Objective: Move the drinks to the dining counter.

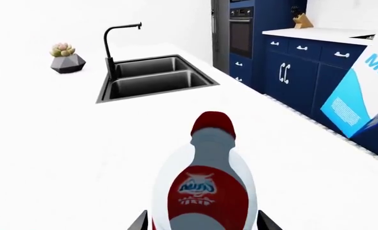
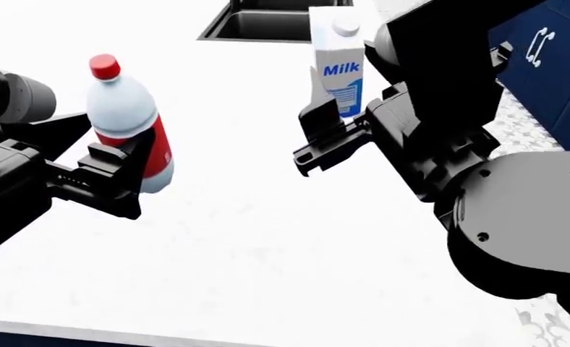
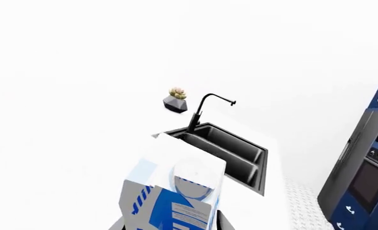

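The left gripper (image 2: 121, 177) is clamping the bottle (image 2: 129, 119) around its red label, and the right gripper (image 2: 328, 134) is clamping the milk carton (image 2: 337, 61) near its base; both drinks are hanging upright over the white dining counter (image 2: 265, 246), short of the sink (image 1: 154, 76). The carrying step is judged to be finishing. The next move is calling for lowering each drink level until its base is resting on the counter, then parting the jaws.

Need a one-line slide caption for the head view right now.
Both arms over the white dining counter: left gripper holding the red-capped bottle, right gripper holding the milk carton.
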